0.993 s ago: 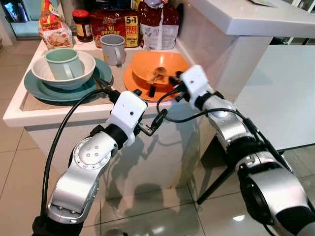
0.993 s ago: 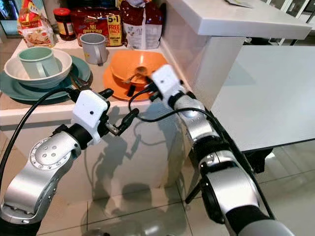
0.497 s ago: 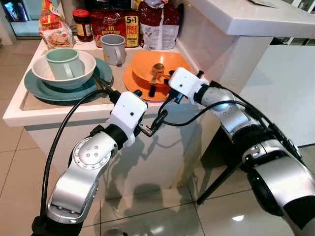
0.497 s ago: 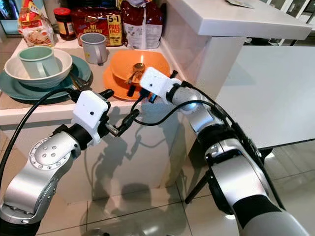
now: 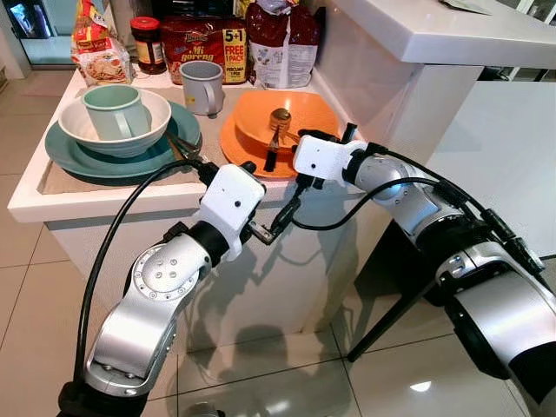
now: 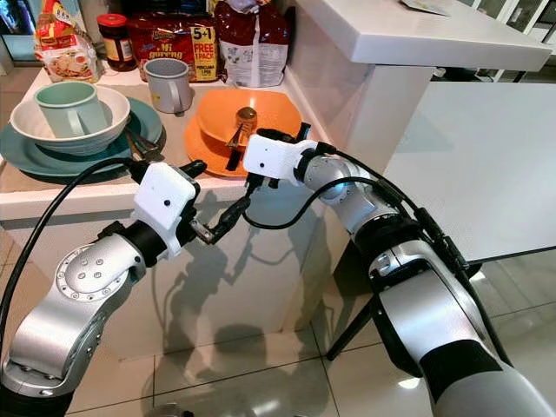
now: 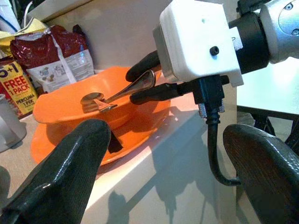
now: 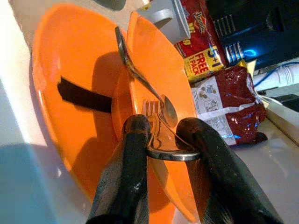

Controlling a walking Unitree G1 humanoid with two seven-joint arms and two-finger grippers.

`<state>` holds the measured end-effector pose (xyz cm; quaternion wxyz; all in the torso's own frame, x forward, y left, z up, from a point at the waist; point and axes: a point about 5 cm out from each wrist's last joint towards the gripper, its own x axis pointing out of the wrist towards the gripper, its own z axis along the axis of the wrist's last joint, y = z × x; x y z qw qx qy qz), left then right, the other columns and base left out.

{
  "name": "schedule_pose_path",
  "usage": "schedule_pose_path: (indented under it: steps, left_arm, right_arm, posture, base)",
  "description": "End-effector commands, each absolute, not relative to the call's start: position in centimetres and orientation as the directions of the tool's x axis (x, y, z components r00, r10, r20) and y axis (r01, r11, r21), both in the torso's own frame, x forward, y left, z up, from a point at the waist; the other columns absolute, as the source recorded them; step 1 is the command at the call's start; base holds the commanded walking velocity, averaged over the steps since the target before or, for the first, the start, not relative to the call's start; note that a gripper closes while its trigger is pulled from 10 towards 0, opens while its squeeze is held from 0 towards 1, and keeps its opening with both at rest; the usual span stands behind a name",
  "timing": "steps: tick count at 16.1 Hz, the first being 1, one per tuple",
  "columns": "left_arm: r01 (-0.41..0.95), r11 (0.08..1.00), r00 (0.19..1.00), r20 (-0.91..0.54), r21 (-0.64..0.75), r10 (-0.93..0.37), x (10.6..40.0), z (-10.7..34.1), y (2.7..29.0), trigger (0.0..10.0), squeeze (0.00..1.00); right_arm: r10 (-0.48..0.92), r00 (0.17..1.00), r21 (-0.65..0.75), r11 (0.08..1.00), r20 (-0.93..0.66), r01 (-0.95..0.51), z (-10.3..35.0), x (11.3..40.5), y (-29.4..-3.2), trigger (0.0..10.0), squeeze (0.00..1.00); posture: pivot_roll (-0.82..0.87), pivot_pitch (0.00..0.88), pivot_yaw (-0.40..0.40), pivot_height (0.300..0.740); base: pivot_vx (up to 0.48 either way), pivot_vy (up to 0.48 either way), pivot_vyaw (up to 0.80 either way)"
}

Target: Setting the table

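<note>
Spoon [image 8: 140, 80] and fork [image 8: 156, 122] lie in the orange bowl [image 5: 291, 113], handles leaning out over its rim toward the counter edge. Bowl sits on an orange plate [image 5: 234, 148] on the white counter [image 5: 52, 195], at about 3 o'clock from the teal set. A black strip [image 8: 83, 95] lies on the plate's rim at about 6 o'clock from the bowl.

Right gripper [image 8: 161, 144]: its two black fingers [image 8: 126, 177] are closed narrowly around a metal handle at the bowl's rim, handle touching both fingers. Which utensil the handle belongs to cannot be told for certain; the fork's tines lie just beyond the fingers. Seen from the left wrist view, the fingers hold the handle above the bowl's near edge, with the utensil heads resting in the bowl.

Left gripper [image 7: 163, 158]: fingers wide apart, holding nothing, positioned just before the counter's front edge, at about 7 o'clock from the orange plate.

Teal plate [image 5: 69, 156] carries a white bowl [image 5: 152, 122], with a pale green mug [image 5: 113, 109] standing upright inside it. Dark utensils [image 5: 178, 143] rest on the teal plate's rim at 4 o'clock. Grey mug [image 5: 202, 85] stands at 11 o'clock from the orange bowl. Behind: red food packs [image 5: 204, 43], a jar [image 5: 148, 42], a dark red bag [image 5: 278, 39].
</note>
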<state>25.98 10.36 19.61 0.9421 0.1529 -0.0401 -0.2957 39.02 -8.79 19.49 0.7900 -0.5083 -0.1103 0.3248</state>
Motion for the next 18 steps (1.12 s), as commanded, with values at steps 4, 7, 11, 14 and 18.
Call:
schedule_pose_path:
  steps: [4, 7, 11, 14, 18]
  left_arm:
    - [0.561, 0.764, 0.807, -0.004, 0.318, -0.591, 25.9, 20.0, 9.9, 10.0, 0.0]
    - [0.563, 0.763, 0.806, -0.004, 0.317, -0.592, 25.9, 20.0, 9.9, 10.0, 0.0]
    - [0.56, 0.765, 0.807, -0.001, 0.317, -0.59, 25.9, 20.0, 9.8, 10.0, 0.0]
    - [0.487, 0.81, 0.848, 0.047, 0.325, -0.528, 26.6, 20.5, 10.3, 10.0, 0.0]
    - [0.327, 0.914, 0.921, 0.133, 0.239, -0.365, 27.6, 21.6, 11.6, 10.0, 0.0]
  right_arm:
    - [0.543, 0.838, -0.914, 0.315, -0.048, -0.256, 22.2, 40.1, -10.1, 0.0, 0.0]
    - [0.531, 0.847, -0.919, 0.33, -0.008, -0.216, 23.0, 40.2, -10.2, 0.0, 0.0]
    - [0.57, 0.813, -0.885, 0.431, 0.115, -0.176, 24.3, 39.8, -9.4, 0.0, 0.0]
    - [0.547, 0.752, -0.726, 0.674, 0.367, -0.137, 26.7, 38.5, -9.2, 0.0, 0.0]
    - [0.45, 0.693, -0.397, 0.883, 0.563, -0.25, 27.9, 34.3, -9.7, 0.0, 0.0]
  posture:
    - [0.11, 0.0, -0.096, 0.74]
    - [0.11, 0.0, -0.097, 0.74]
    - [0.1, 0.0, -0.094, 0.74]
    - [0.1, 0.0, -0.083, 0.74]
    - [0.08, 0.0, -0.066, 0.74]
  base:
    - [0.0, 0.0, 0.0]
    - [0.0, 0.0, 0.0]
    - [0.0, 0.0, 0.0]
    - [0.0, 0.0, 0.0]
    - [0.0, 0.0, 0.0]
